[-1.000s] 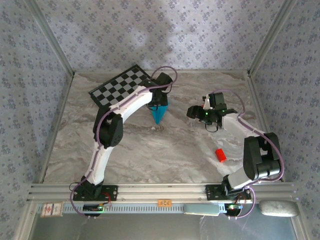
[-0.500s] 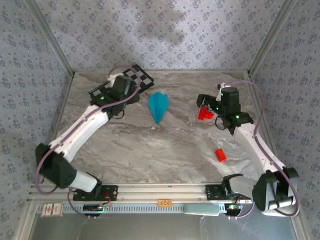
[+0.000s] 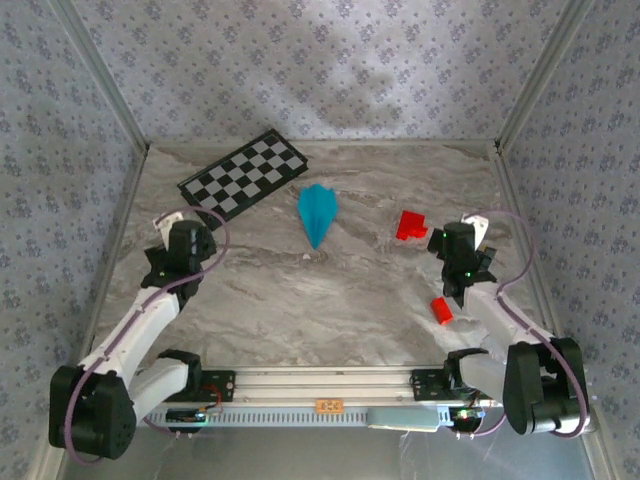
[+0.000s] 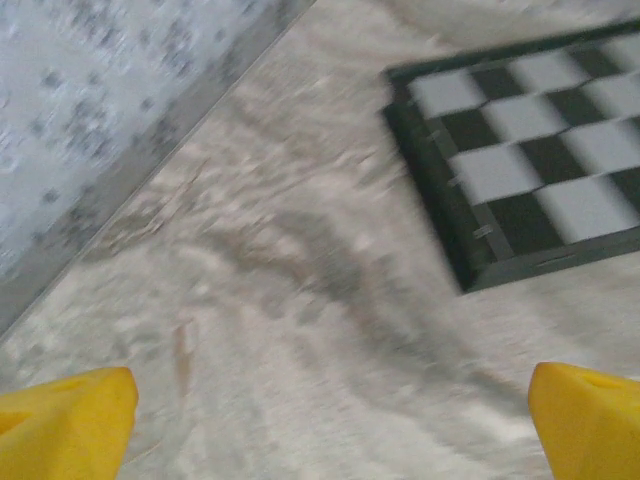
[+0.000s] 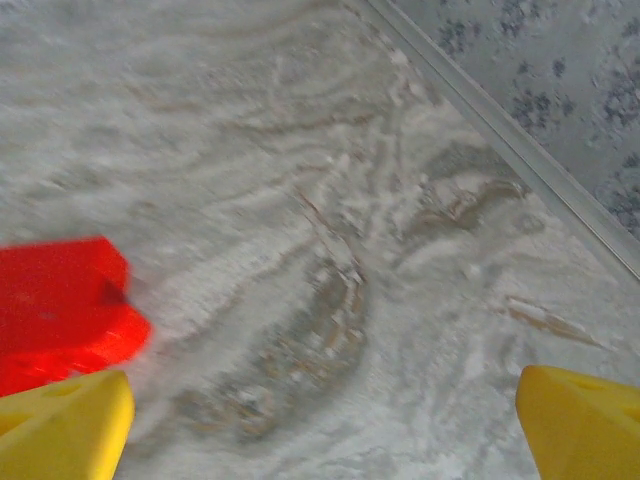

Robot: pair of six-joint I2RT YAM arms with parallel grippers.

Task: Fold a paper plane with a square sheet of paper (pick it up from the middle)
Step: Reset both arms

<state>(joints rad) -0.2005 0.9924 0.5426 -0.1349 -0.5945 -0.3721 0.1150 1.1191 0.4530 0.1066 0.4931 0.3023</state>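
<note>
The cyan paper lies folded as a slim paper plane [image 3: 317,213] on the marble table, nose toward the near side, with nothing touching it. My left gripper [image 3: 168,230] hangs far to its left, near the left wall. In the left wrist view the left gripper [image 4: 325,435] is open, its yellow fingertips [image 4: 62,425] wide apart over bare table. My right gripper [image 3: 470,233] is well right of the plane. The right gripper [image 5: 320,435] is open too, with only marble between its fingertips [image 5: 585,425].
A black-and-white checkered board [image 3: 245,173] lies at the back left, and its corner [image 4: 530,150] is ahead of the left gripper. One red block [image 3: 410,224] [image 5: 60,310] sits just left of the right gripper; another [image 3: 441,310] lies nearer the front. Walls close in left and right.
The left gripper has let go of the plane and opened. Both arms have drawn back toward the near side and outward. The plane stays where it was left.
</note>
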